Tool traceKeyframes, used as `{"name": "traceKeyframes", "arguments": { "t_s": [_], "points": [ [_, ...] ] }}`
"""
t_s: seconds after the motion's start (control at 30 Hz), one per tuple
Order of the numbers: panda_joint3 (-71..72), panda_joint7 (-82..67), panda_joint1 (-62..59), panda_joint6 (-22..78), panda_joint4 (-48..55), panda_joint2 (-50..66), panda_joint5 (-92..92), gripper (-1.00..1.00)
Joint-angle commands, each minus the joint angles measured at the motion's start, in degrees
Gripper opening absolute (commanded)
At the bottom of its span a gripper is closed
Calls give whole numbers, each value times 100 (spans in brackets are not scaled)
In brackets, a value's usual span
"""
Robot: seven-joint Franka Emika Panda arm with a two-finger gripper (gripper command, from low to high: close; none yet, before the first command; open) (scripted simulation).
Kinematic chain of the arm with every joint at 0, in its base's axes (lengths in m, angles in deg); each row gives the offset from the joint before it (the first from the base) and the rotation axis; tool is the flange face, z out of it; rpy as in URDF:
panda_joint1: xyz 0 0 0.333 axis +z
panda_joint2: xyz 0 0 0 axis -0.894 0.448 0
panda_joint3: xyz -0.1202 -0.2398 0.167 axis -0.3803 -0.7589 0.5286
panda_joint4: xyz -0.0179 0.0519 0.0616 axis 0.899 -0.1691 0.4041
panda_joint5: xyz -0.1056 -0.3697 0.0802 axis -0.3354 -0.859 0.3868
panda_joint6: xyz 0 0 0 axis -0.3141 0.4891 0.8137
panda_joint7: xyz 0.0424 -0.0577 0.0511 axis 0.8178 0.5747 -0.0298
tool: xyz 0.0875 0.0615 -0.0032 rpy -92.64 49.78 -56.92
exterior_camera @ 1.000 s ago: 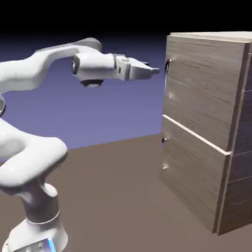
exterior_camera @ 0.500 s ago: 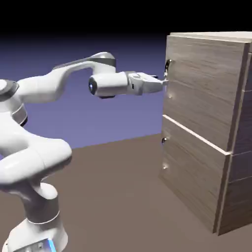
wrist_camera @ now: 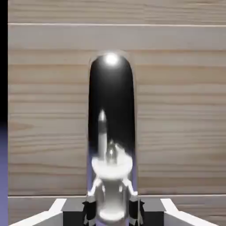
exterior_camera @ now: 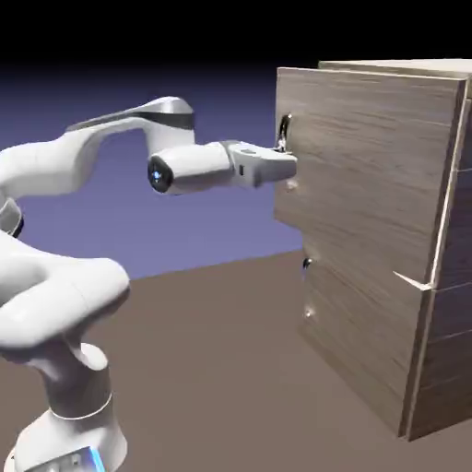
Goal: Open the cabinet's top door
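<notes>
The tall wood-grain cabinet (exterior_camera: 369, 341) stands at the exterior view's right. Its top door (exterior_camera: 369, 166) is swung partly out, with the handle edge standing forward of the lower panel. The slim dark metal bar handle (exterior_camera: 284, 132) runs along that edge. My gripper (exterior_camera: 289, 167) reaches level from the left and is shut on the handle's lower part. In the hand view the shiny dark handle (wrist_camera: 111, 106) stands upright between the grey fingertips (wrist_camera: 90, 208), with my gripper (wrist_camera: 111, 209) shut around it and the door's wood (wrist_camera: 176, 110) filling the background.
The shorter lower panel (exterior_camera: 355, 323) with its small handle (exterior_camera: 306, 265) stays flush with the cabinet below the opened door. The brown floor (exterior_camera: 212, 369) stretches between my base and the cabinet. My arm's elbow (exterior_camera: 166, 115) sits high and to the left of the door.
The gripper went from open near the handle to shut on it. It then pulled back to the left, and the top door's handle edge swung out with it.
</notes>
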Motion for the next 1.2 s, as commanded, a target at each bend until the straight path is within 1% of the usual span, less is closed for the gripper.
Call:
{"name": "traceKeyframes", "arguments": {
  "t_s": [0.0,0.27,0.43,0.6,0.83,0.97,1.17],
  "points": [
    [-207,-50,131,213,-183,-33,-146,-100],
    [-1869,-357,617,1771,-1154,-230,-1513,-100],
    [-2907,-565,567,2658,-1416,-176,-2467,-100],
    [-3946,-846,391,3529,-1460,116,-3480,-100],
    [-5399,-1422,168,4795,-1118,1058,-5027,-100],
    [-6171,-1837,172,5546,-666,1876,-5918,-100],
    [-7200,-2360,601,6422,184,3061,-6994,-100]
  ]
}}
